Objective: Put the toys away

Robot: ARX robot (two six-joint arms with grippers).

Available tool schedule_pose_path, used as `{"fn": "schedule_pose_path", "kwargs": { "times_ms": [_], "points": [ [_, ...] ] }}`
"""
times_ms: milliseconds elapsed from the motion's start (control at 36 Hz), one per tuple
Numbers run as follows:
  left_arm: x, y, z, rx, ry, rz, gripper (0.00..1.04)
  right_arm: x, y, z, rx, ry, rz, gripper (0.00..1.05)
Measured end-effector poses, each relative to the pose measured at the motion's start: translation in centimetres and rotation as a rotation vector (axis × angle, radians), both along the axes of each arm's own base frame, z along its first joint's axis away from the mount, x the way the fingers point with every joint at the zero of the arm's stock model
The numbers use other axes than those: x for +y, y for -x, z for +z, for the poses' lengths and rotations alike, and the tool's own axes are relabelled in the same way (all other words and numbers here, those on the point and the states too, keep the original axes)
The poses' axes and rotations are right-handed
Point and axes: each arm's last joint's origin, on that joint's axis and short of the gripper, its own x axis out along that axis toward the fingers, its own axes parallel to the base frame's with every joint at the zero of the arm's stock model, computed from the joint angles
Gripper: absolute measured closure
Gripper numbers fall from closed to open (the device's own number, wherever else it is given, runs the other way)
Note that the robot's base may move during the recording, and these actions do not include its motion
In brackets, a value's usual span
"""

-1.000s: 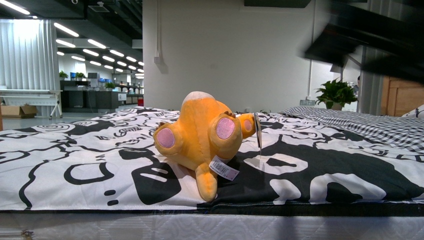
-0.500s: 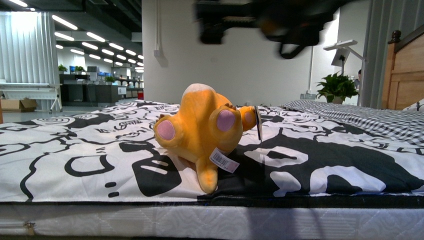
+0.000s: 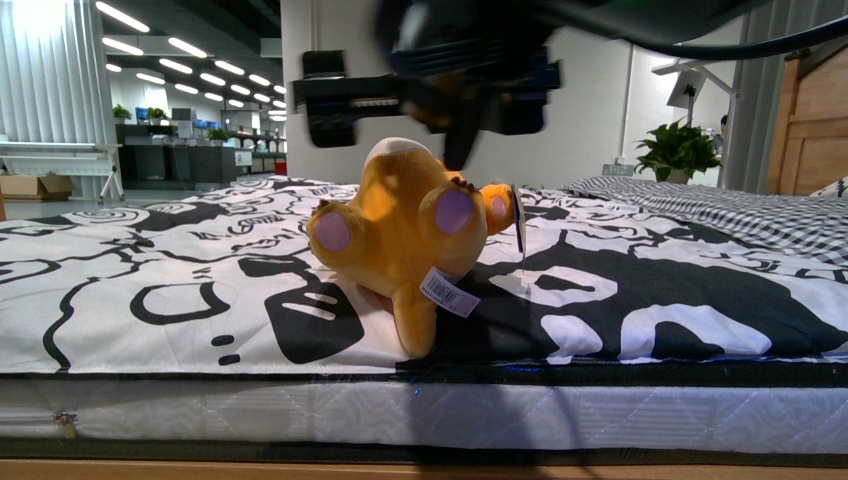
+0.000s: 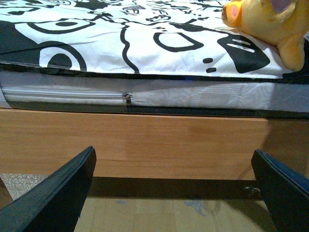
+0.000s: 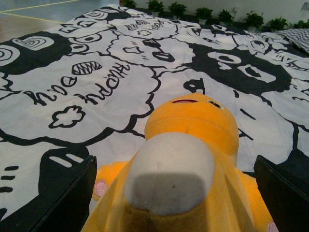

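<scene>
Toy (image 3: 400, 235): being supported by bed (image 3: 150, 300), near edge.
Right claw (image 5: 175, 159): being held released over toy.
Left claw (image 4: 173, 151): being held released, empty.

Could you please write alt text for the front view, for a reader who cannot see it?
A small orange plush toy with pink round patches lies near the front edge of a bed with a black-and-white cartoon sheet. The right tool, blurred, hangs just above it; a potted plant stands behind.
</scene>
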Motion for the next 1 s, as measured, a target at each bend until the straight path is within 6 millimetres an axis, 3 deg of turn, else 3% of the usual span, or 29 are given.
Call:
{"fn": "schedule_pose_path", "kwargs": {
  "times_ms": [444,1000],
  "points": [
    [0.0,0.0,0.0,0.0,0.0,0.0,0.06,-0.1,-1.6,-2.0,-0.025,0.025,-0.08,0.06],
    [0.0,0.0,0.0,0.0,0.0,0.0,0.06,3.1,-1.0,-4.6,0.009,0.08,-0.043,0.06]
  ]
}}
